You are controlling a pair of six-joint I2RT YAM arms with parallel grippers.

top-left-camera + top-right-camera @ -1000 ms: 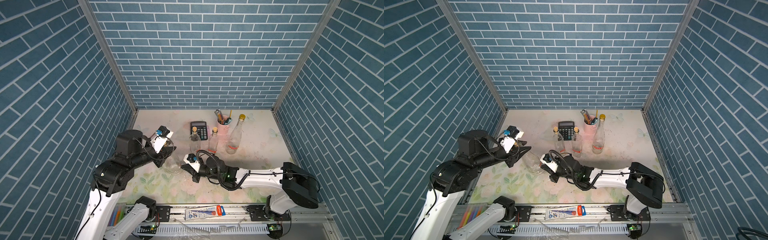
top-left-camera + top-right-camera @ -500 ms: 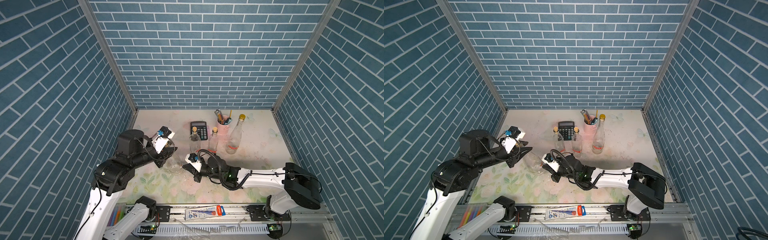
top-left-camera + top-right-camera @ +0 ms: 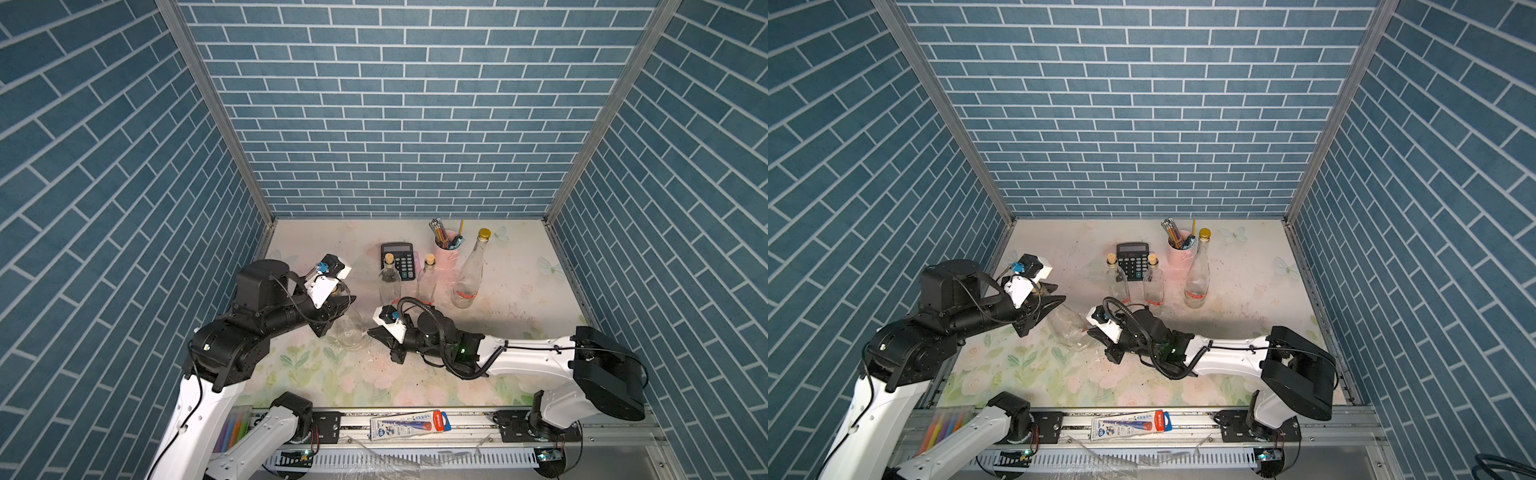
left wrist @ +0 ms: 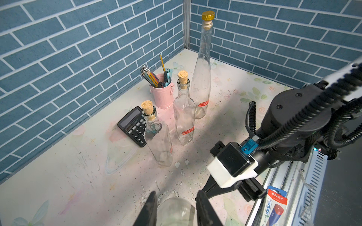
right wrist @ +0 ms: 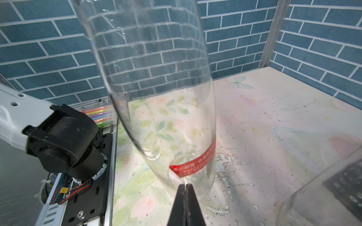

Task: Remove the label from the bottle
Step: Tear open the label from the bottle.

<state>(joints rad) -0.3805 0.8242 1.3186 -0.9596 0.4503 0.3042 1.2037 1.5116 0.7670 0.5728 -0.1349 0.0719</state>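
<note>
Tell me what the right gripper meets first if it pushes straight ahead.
Probably the peeled edge of the red label, low on the bottle; the right gripper, tips shut, sits just short of it, depth unclear.

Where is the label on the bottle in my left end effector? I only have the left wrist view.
Observer: Low on the bottle, near its base; the right wrist view shows the red label banding it.
Operator: Is the right end effector on it?
Observer: It is shut, tips at the label's lifted white end.
Operator: Is the bottle upright?
Observer: No, in both top views it leans, neck in the left end effector.
</note>
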